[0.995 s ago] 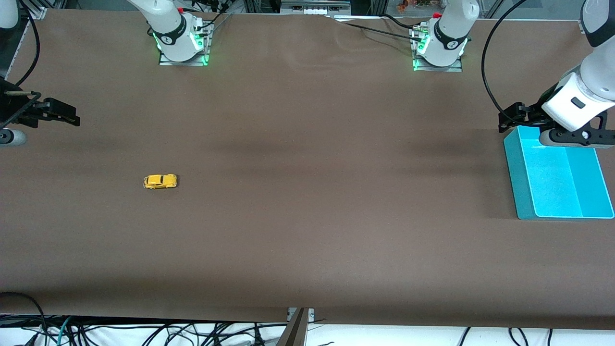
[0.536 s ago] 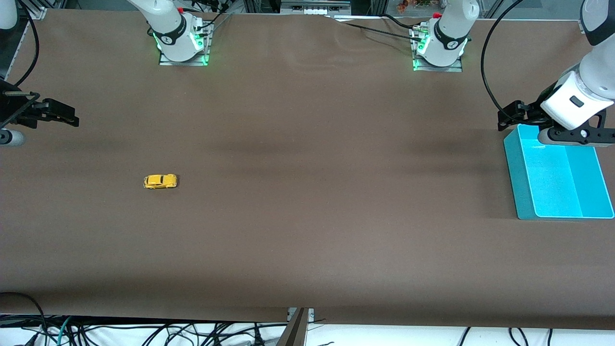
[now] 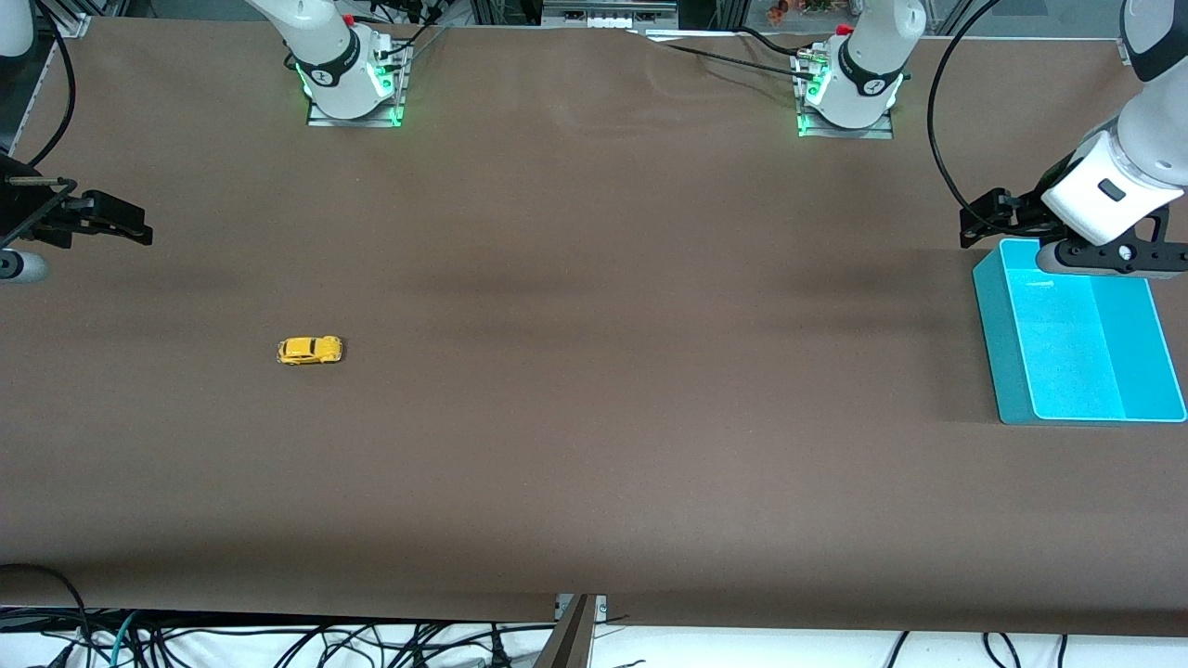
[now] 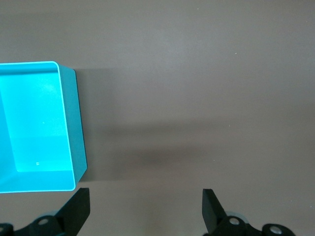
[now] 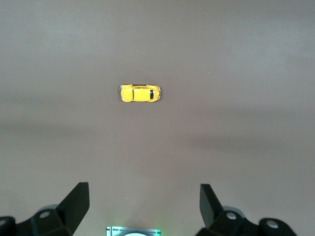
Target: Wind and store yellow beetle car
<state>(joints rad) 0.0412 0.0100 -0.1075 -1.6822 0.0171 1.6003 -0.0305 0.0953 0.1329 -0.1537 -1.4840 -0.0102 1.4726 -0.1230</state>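
The yellow beetle car (image 3: 310,350) stands on its wheels on the brown table, toward the right arm's end. It also shows in the right wrist view (image 5: 140,93), well clear of the fingers. My right gripper (image 3: 135,223) hangs open and empty over the table's edge at that end; the wrist view shows it (image 5: 144,201) with bare table and the edge of a green-lit arm base between its fingers. My left gripper (image 3: 982,223) is open and empty over the table, just beside a corner of the turquoise tray (image 3: 998,343). Its wrist view shows the gripper (image 4: 145,206) and the tray's wall (image 4: 76,128).
The turquoise tray has nothing in it and sits near the table's edge at the left arm's end. Both arm bases (image 3: 353,88) (image 3: 846,97) with green lights stand along the table's side farthest from the front camera. Cables hang off the table's front edge.
The left arm has drifted slightly. The right gripper has barely shifted. The car and the tray have not moved.
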